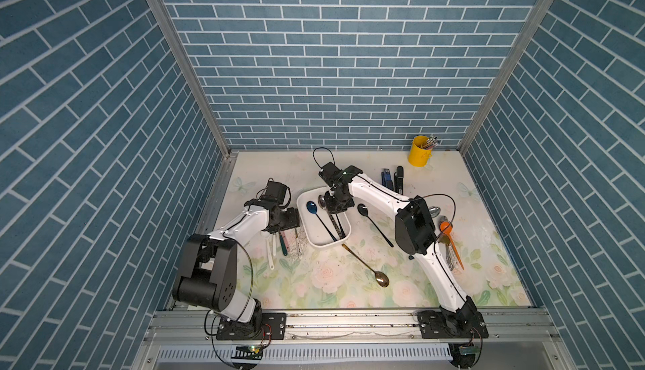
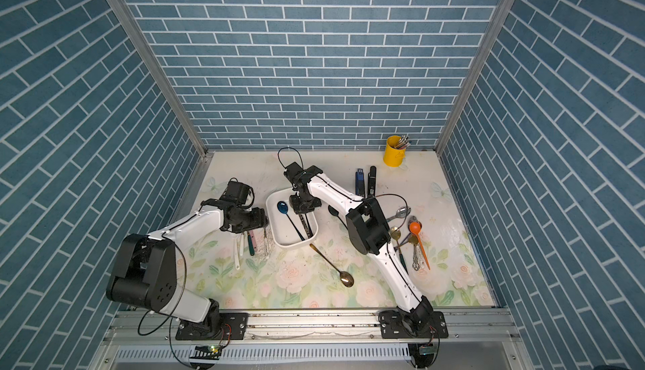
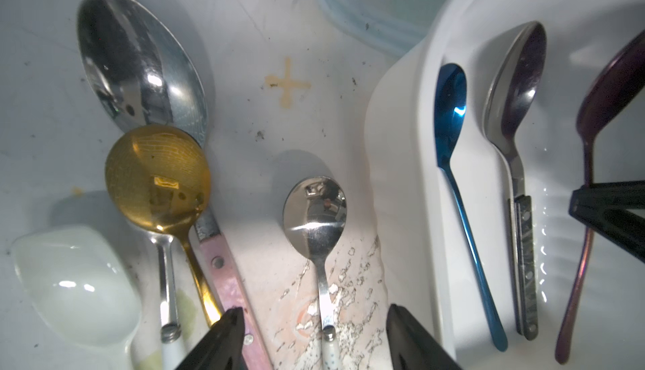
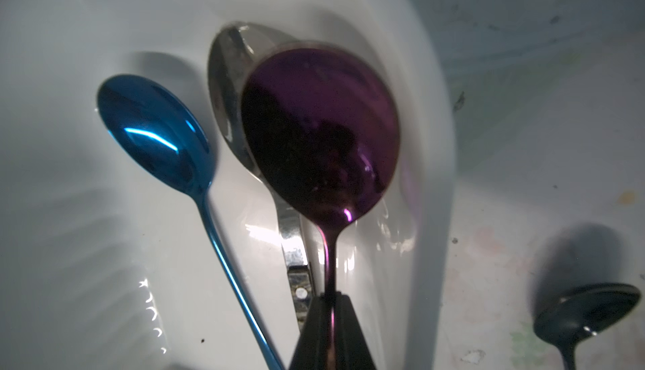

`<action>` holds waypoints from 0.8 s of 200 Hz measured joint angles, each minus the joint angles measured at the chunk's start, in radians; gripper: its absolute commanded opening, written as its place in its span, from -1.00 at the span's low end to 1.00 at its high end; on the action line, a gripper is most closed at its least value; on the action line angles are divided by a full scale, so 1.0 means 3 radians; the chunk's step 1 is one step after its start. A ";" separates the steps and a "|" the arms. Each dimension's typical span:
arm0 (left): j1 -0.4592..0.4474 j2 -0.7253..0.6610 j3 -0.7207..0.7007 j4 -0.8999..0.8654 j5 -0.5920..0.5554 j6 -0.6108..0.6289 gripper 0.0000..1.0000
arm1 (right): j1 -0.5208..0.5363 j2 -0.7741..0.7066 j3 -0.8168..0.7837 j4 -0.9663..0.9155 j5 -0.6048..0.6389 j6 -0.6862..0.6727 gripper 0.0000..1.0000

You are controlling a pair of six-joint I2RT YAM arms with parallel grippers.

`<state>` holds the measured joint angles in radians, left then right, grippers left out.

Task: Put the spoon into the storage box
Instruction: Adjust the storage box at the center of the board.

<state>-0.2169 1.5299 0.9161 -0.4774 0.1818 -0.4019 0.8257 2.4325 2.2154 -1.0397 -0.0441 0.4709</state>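
Noted gold spoon (image 1: 382, 277) loose on counter (image 1: 314, 291), near centre. Farther in, at left: found left end effector (image 3: 314, 316) spread wide, gripping nothing, above row of spoons (image 3: 157, 176). Just right: storage box (image 1: 326, 245) with blue spoon (image 4: 153, 131) and steel spoon (image 4: 223, 82) inside. Over box: right end effector (image 4: 330, 298) pinched tight on purple spoon (image 4: 319, 131) handle, bowl inside box walls; contact unclear. Far right: yellow cup (image 1: 419, 155).

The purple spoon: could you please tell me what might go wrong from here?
The right end effector pinches the purple spoon only by its thin handle, so it may swivel or slip.
Its bowl hangs over the steel spoon, near the wall of the storage box; dropped, it could clatter onto that spoon or lean on the rim.
The open left end effector sits beside the box and might nudge it.
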 measured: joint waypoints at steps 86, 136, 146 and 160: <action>-0.0100 0.0072 0.0043 -0.0038 -0.0015 0.0010 0.41 | 0.0000 0.0149 0.0005 0.0001 -0.0161 -0.0051 -0.62; -0.0235 0.0172 0.0202 -0.0088 -0.0025 0.0048 0.41 | -0.0011 0.0074 0.0281 -0.0116 -0.0092 -0.0231 -0.33; -0.0259 0.0216 0.0251 -0.0086 -0.0028 0.0060 0.41 | -0.0029 -0.0006 0.0278 -0.0140 -0.0086 -0.0264 -0.32; -0.0289 0.0258 0.0300 -0.0086 -0.0028 0.0070 0.41 | -0.0067 -0.0163 0.0238 -0.0139 -0.0062 -0.0292 -0.31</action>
<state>-0.3035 1.6073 1.0061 -0.5034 0.1734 -0.3809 0.8055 2.3836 2.2868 -1.0813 -0.0628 0.3832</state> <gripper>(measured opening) 0.706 0.343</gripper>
